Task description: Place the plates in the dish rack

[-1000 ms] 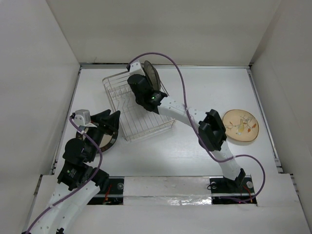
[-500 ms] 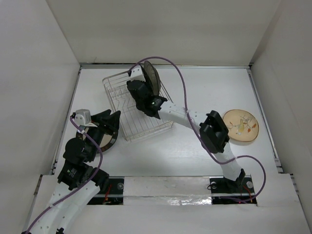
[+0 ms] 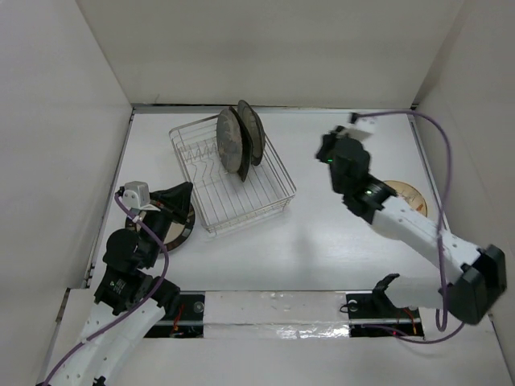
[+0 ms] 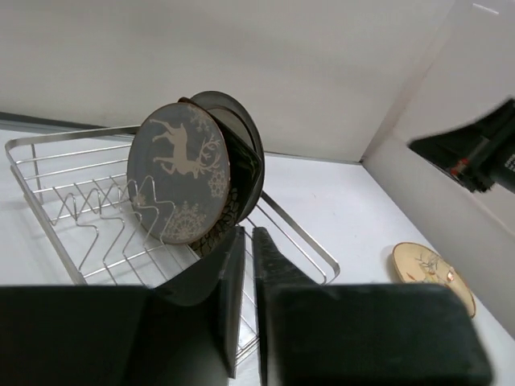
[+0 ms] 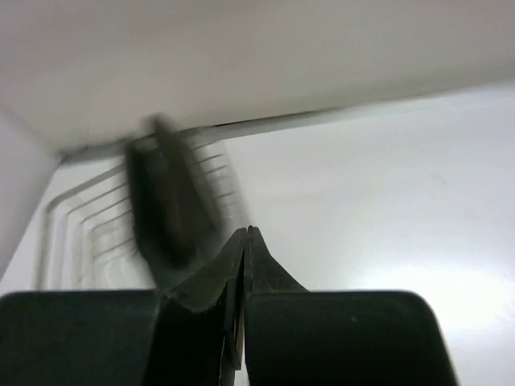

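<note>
The dish rack (image 3: 251, 201) (image 4: 56, 157) stands left of centre. Upright in it are a grey plate (image 3: 230, 145) with a white deer (image 4: 179, 183) and a dark plate (image 3: 253, 132) (image 4: 243, 133) just behind. My left gripper (image 3: 187, 193) (image 4: 248, 232) is shut, hovering over a dark-rimmed, tan-centred plate (image 3: 179, 232) lying flat left of the rack; nothing shows between its fingers. My right gripper (image 3: 327, 149) (image 5: 248, 230) is shut and empty, in the air right of the rack. A tan plate (image 3: 417, 201) (image 4: 430, 273) lies flat at the right, partly under the right arm.
White walls box in the table on three sides. The right forearm (image 3: 402, 225) stretches over the right half of the table. In the right wrist view, the rack (image 5: 80, 225) and its plates are blurred.
My right gripper let go of the grey plate, now standing in the rack, swung far to the right and shut. My left gripper shut over the dark-rimmed plate.
</note>
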`<action>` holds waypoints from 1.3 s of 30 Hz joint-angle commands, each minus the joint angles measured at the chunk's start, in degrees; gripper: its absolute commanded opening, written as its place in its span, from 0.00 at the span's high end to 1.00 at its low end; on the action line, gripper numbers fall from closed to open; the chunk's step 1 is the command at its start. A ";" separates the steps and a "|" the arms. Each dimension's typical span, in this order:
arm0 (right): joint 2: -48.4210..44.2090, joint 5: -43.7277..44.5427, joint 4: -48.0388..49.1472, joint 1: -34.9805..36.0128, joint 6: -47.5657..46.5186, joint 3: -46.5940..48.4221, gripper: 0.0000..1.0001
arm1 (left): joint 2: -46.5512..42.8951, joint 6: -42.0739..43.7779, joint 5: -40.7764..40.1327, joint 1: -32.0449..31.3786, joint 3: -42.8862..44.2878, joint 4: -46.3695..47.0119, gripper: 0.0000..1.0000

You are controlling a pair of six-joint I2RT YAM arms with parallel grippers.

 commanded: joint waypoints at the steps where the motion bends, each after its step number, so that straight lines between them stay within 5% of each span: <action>1: -12.50 0.55 -4.78 -12.95 20.64 -13.70 1.00 | -1.81 -0.27 1.23 -0.32 0.95 2.22 0.96; 4: -25.34 -1.73 -10.59 -27.62 29.27 -28.48 0.98 | -1.64 -0.71 0.35 -0.32 0.95 1.87 1.00; 6: -31.44 -4.03 -11.41 -37.53 30.69 -36.89 0.88 | -1.98 -0.80 0.96 -0.32 0.87 1.96 1.00; 7: -34.17 -5.00 -12.71 -40.64 31.30 -39.12 0.66 | -2.16 -0.89 0.88 -0.32 0.87 2.04 1.00; 9: -39.89 -6.67 -14.56 -46.53 30.87 -42.81 0.44 | -2.16 -0.72 0.44 -0.32 1.04 2.04 1.00; 10: -41.12 -8.50 -16.05 -52.30 30.70 -43.79 0.23 | -2.16 -0.72 0.18 -0.84 0.95 1.96 1.00; 11: -42.01 -10.17 -16.67 -55.40 30.26 -44.32 0.19 | -2.16 -0.72 0.09 -0.84 0.95 1.87 1.00; 13: -41.84 -15.43 -18.08 -64.34 29.82 -45.29 0.18 | -2.08 -0.63 -0.27 -1.37 0.95 1.96 0.95; 16: -39.65 -25.35 -17.13 -75.07 28.33 -46.43 0.18 | -2.16 -0.45 -0.79 -1.98 1.04 2.13 0.71; 21: -31.75 -41.89 -12.64 -88.09 24.73 -49.43 0.18 | -3.48 -0.28 -1.85 -2.51 1.13 1.87 0.64; 31: -17.95 -58.24 -1.15 -88.83 21.63 -50.13 0.18 | -3.48 -0.10 -1.50 -3.04 1.13 1.96 0.62; 34: -10.66 -62.73 4.39 -88.83 23.13 -51.09 0.26 | -3.48 -0.01 -1.50 -3.04 1.13 1.87 0.62; 39: -6.07 -64.51 9.15 -87.52 25.77 -52.06 0.54 | -3.39 0.16 -1.67 -3.04 1.13 1.78 0.62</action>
